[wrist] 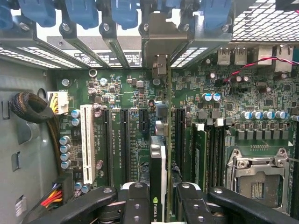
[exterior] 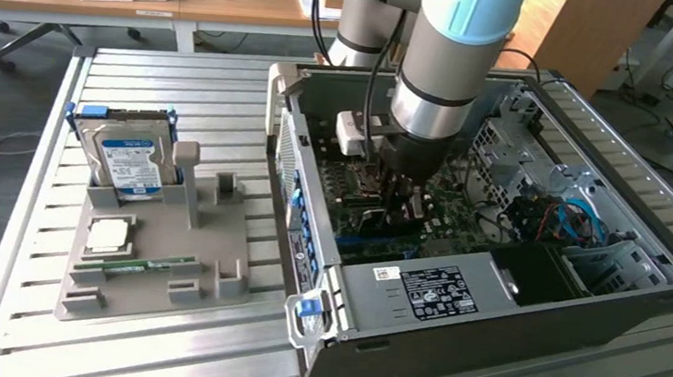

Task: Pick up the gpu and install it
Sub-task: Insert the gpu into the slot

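One gpu (wrist: 158,177) edge-on between the clenched jaws, clamped from both sides, down over the motherboard (wrist: 140,98) slots

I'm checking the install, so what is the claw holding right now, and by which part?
The claw holds the gpu edge-on by its upper edge, above the motherboard slots.

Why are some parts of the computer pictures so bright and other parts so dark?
Exterior view: daylight brightens the slatted table, while the computer case is shadowy inside. Wrist view: light glares white through the case's rear grille; the gripper holds the gpu edge-on over the motherboard.
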Robot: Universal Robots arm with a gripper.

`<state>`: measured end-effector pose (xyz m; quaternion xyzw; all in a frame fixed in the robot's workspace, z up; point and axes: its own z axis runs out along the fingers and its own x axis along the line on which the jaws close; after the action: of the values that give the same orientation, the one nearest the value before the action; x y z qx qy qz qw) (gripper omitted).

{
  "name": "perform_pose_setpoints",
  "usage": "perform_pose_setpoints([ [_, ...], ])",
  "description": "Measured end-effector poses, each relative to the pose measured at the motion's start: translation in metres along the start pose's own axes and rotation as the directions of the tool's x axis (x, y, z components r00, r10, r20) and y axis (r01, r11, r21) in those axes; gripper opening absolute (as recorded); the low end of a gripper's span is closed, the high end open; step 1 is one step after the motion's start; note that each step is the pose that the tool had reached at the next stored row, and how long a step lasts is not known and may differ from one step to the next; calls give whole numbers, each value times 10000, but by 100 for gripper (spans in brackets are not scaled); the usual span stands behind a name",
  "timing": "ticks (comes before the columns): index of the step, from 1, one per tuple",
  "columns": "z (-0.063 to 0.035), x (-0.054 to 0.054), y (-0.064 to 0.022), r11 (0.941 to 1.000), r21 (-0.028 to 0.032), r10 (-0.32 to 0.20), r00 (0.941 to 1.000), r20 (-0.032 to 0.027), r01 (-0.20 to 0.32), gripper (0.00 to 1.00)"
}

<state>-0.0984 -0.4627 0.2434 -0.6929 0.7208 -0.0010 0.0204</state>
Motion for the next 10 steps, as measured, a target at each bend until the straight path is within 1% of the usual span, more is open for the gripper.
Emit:
perform_pose_setpoints([
  [10, 27, 1, 1, 10000, 2, 0, 10000, 4, 0, 27],
])
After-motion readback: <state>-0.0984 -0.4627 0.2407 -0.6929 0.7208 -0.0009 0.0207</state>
